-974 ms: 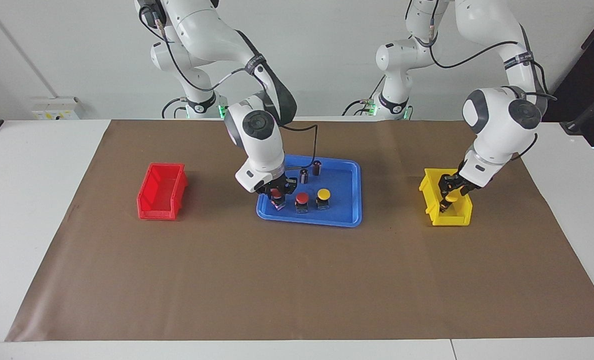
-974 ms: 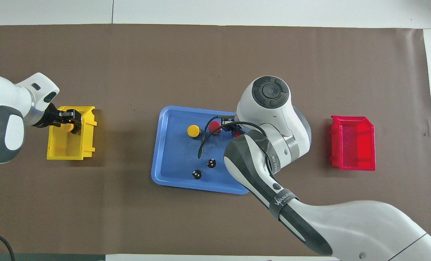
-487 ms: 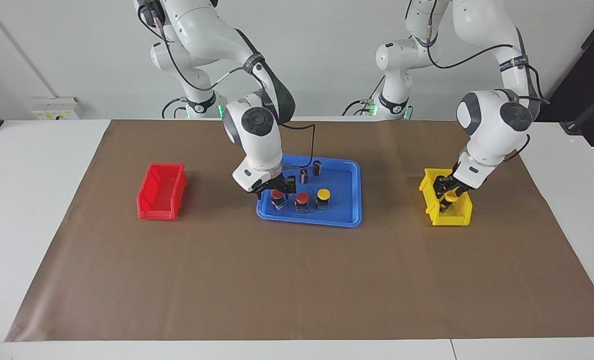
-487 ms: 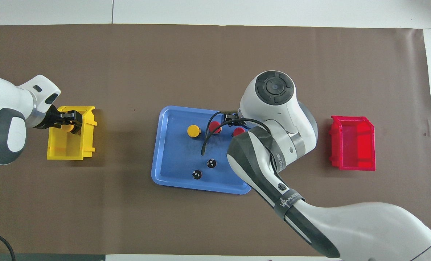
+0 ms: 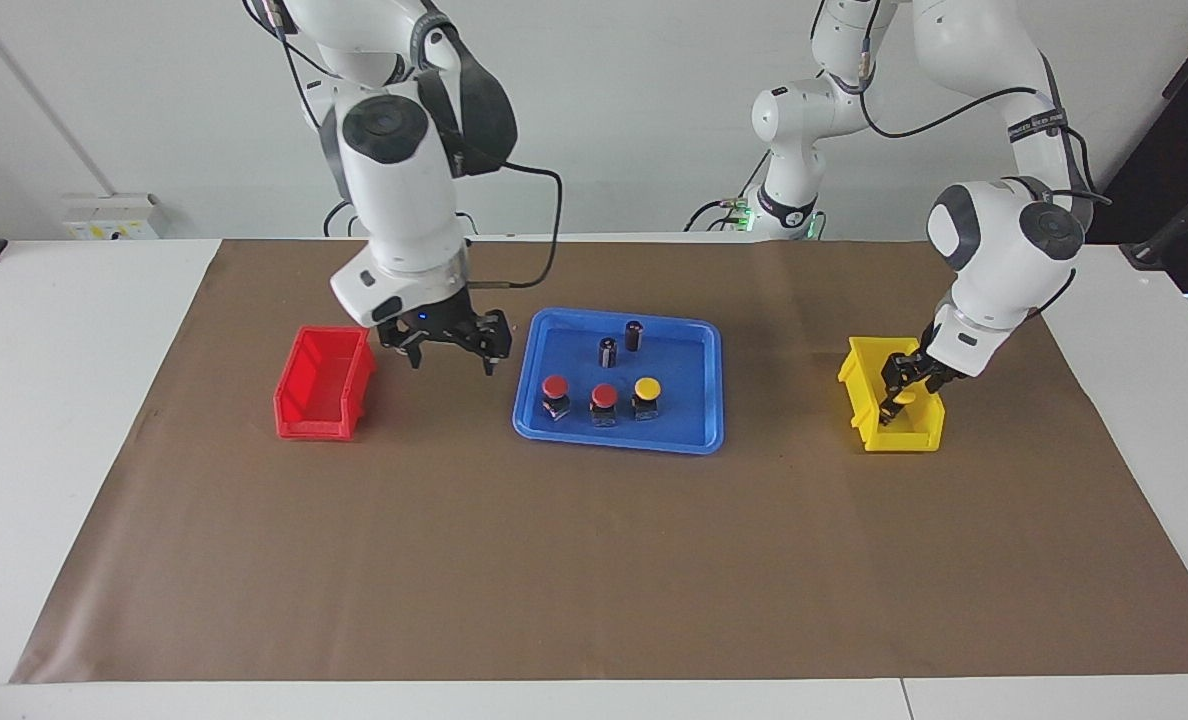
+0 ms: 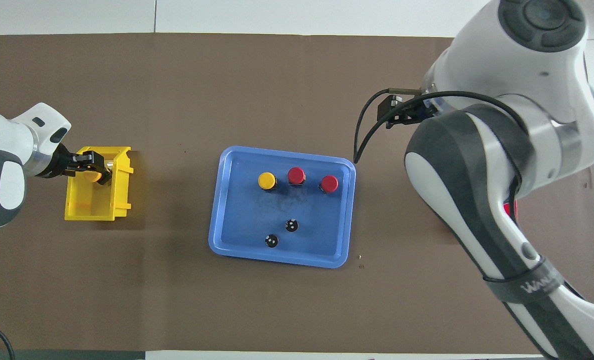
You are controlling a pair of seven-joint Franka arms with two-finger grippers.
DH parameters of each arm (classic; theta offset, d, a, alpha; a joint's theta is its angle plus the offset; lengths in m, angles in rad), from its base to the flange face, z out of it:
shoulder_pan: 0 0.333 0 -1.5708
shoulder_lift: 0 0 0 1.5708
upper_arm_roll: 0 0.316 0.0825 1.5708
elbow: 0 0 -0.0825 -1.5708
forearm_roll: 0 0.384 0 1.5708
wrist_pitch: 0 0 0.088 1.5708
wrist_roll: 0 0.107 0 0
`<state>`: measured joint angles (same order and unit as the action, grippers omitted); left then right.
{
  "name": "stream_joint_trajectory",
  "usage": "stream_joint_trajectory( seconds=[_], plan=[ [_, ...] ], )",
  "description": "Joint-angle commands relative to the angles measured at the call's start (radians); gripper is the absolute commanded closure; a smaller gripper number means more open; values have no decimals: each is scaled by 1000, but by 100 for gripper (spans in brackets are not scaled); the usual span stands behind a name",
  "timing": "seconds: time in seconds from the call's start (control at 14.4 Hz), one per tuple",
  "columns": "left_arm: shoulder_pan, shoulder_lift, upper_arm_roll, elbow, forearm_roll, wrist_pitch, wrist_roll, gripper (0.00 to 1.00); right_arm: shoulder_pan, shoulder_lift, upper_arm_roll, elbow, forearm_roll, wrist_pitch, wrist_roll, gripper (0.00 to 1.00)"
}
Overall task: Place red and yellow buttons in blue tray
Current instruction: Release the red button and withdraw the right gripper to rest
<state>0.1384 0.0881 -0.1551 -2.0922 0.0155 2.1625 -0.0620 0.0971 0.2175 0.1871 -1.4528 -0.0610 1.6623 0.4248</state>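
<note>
The blue tray [image 5: 696,432] [image 6: 227,235] lies mid-table. In it stand two red buttons [image 5: 555,387] [image 5: 604,396] [image 6: 296,175] [image 6: 329,183] and one yellow button [image 5: 647,387] [image 6: 266,180], in a row along the side farther from the robots. My right gripper [image 5: 451,358] hangs open and empty over the mat between the red bin and the tray; in the overhead view its own arm hides most of the red bin. My left gripper [image 5: 901,388] [image 6: 93,167] reaches into the yellow bin [image 5: 894,432] [image 6: 94,210], part open around another yellow button [image 5: 905,397] [image 6: 93,175].
Two dark capless cylinders [image 5: 608,352] [image 5: 634,335] [image 6: 290,225] [image 6: 271,241] stand in the tray's half nearer the robots. A red bin [image 5: 322,385] sits toward the right arm's end of the table. A brown mat [image 5: 594,560] covers the table.
My right gripper opened, left the red button standing in the tray, then rose and swung toward the red bin. My left gripper stayed in the yellow bin around its button.
</note>
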Motion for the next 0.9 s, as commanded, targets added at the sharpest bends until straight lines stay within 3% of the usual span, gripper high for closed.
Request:
stream_joint_trajectory(
  seconds=[0.0, 0.21, 0.49, 0.56, 0.7, 0.84],
  plan=[
    [0, -11, 0, -35, 6, 37, 5, 31, -80, -88, 11, 6, -7, -117, -95, 0],
    [-5, -11, 0, -35, 4, 42, -1, 32, -190, -188, 9, -27, -7, -200, -257, 0],
    [-7, -11, 0, -42, 4, 42, -2, 34, -313, -236, 9, -84, -5, -250, -474, 0],
    [-7, -11, 0, -42, 4, 43, -5, 34, -307, -247, -7, -99, -6, -234, -480, 0],
    [-7, -8, 0, -42, 4, 45, -9, 34, -242, -294, -120, -167, -3, -202, -482, 0],
    [-2, 5, 0, -39, 4, 53, -2, 34, -237, -299, -153, -187, 7, -177, -485, 0]
  ],
)
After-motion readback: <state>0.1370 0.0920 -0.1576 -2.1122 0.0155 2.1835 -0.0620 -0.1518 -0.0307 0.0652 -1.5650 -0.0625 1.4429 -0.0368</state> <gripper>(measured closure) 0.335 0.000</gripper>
